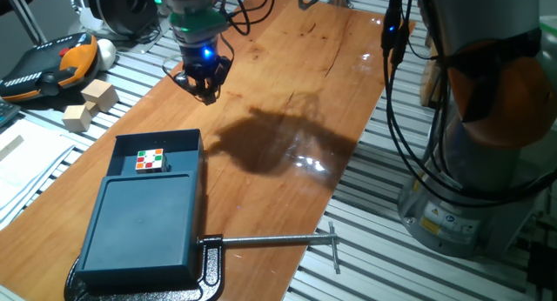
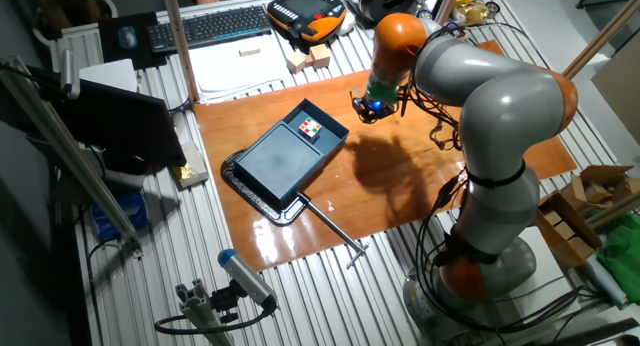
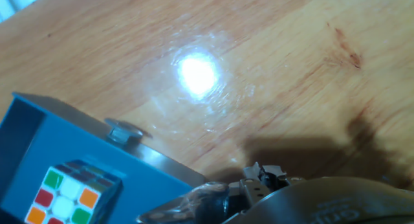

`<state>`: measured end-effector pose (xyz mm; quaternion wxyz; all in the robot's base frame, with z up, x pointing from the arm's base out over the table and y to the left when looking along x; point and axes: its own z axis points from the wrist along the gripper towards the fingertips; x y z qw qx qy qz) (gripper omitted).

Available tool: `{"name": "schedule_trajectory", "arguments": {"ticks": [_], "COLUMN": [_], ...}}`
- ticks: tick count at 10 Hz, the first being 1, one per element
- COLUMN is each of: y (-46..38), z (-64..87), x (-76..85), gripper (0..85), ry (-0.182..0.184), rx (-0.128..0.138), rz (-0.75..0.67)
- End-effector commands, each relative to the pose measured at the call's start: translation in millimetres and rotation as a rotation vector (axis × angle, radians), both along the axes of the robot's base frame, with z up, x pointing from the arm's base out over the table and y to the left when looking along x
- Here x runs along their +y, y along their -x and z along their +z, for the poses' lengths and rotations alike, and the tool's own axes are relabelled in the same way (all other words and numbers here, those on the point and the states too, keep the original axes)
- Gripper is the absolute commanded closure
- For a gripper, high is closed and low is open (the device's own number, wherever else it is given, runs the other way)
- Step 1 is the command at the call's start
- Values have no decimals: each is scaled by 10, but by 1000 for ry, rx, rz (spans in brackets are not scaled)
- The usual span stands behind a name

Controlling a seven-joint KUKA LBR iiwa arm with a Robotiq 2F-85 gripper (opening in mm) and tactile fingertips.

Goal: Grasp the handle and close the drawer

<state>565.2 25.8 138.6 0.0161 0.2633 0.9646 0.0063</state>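
Observation:
The dark teal drawer point(image 1: 184, 153) stands pulled out of its flat-topped box point(image 1: 139, 224), with a Rubik's cube point(image 1: 150, 160) inside it. In the hand view the drawer point(image 3: 39, 146) fills the lower left, and the short handle point(image 3: 124, 130) juts from its front wall towards the bare wood. My gripper point(image 1: 206, 85) hangs above the table, beyond the drawer's front and a little to the right, touching nothing. Its fingers are shut and empty. It also shows in the other fixed view point(image 2: 374, 108), right of the drawer point(image 2: 330, 136).
A black clamp point(image 1: 209, 270) with a long silver rod point(image 1: 270, 241) pins the box at the table's near edge. Wooden blocks point(image 1: 90, 103) and an orange-black pendant point(image 1: 52, 64) lie off the board to the left. The arm's base point(image 1: 474, 162) stands on the right.

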Motion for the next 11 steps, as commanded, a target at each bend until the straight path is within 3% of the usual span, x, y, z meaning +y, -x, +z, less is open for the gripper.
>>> {"name": "schedule_trajectory", "arguments": {"ticks": [1,4,6,9,11], "y": [1,-84,-151,-256,-299], "z": [-1,-44,-65,-118,-158], "x": [0,58,99,176,183], "gripper": [830,830,830,830,830], "ry": [-3,-24,-17,-59,-76], "rx": [0,-3,-18,-10,-5], "rz": [-19,-74,-122,-293,-329]}}
